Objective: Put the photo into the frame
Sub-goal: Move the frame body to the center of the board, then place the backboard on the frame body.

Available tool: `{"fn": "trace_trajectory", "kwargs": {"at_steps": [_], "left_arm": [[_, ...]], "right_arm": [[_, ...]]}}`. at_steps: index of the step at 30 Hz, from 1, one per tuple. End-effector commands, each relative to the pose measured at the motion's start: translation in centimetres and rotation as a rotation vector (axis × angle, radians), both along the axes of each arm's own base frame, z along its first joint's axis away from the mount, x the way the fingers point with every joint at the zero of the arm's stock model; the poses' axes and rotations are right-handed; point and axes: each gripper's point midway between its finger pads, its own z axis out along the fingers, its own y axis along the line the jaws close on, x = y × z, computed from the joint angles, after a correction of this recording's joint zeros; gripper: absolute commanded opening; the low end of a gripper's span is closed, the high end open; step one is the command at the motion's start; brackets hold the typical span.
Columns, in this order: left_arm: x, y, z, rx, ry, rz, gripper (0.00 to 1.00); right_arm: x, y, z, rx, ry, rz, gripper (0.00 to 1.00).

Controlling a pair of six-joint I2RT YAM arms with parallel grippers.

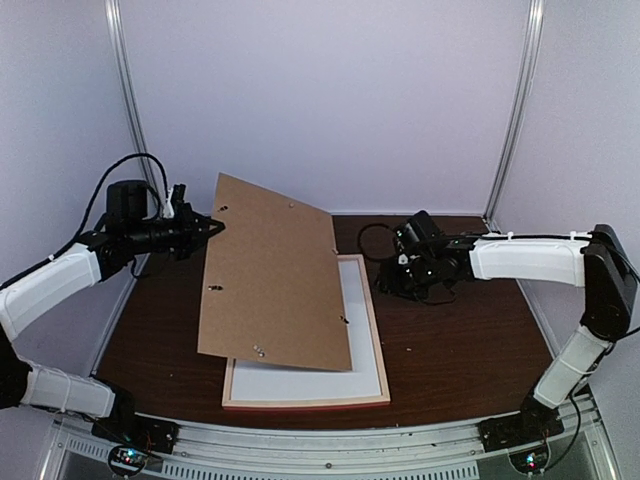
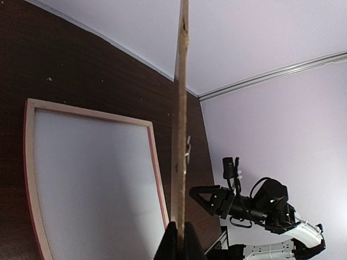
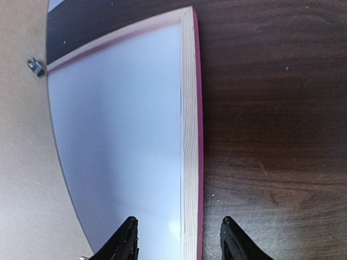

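Note:
The frame (image 1: 373, 335) lies back-up on the table, pale wood showing with a pink edge below; it also shows in the left wrist view (image 2: 31, 162) and the right wrist view (image 3: 190, 135). A plain white sheet (image 1: 300, 383) fills its opening, seemingly the photo's white back; no printed side shows. My left gripper (image 1: 214, 226) is shut on the far left edge of the brown backing board (image 1: 275, 275) and holds it tilted over the frame's left part; in the left wrist view (image 2: 179, 241) the board (image 2: 180, 108) stands edge-on. My right gripper (image 3: 179, 238) is open and empty, in the air above the frame's right bar near its far end.
The board carries small metal clips (image 1: 345, 320) along its edges. The dark wooden table (image 1: 460, 340) ends at a metal rail at the front. Pale walls close in the back and sides. The right arm (image 2: 244, 206) shows beyond the board in the left wrist view.

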Motion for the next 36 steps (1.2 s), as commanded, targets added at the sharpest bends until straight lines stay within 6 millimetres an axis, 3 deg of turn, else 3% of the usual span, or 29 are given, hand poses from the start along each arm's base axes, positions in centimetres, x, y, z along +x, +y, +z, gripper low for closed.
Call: {"fn": "trace_trajectory", "kwargs": {"at_steps": [1,7,18,28,36], "left_arm": [[0.3,-2.0,2.3,-0.140,-0.066,-0.037,0.00],[0.5,-3.9,-0.1,-0.172,0.002,-0.059,0.00],[1.0,-4.9,-4.1,-0.161,0.088,-0.024,0.00],[1.4,-5.5,-6.2,-0.138,0.121,-0.041,0.00],[1.4,-5.7,-7.1,-0.129,0.136,-0.056,0.00]], "right_arm": [[1.1,-2.6,2.0,-0.020,-0.032,0.002,0.53],[1.7,-4.7,1.8,-0.032,-0.025,-0.013,0.54],[2.2,-4.9,1.0,-0.030,-0.002,0.006,0.56],[2.1,-4.5,0.1,-0.017,0.017,0.023,0.60],[2.1,-5.0,0.1,-0.035,0.010,0.026,0.71]]}}
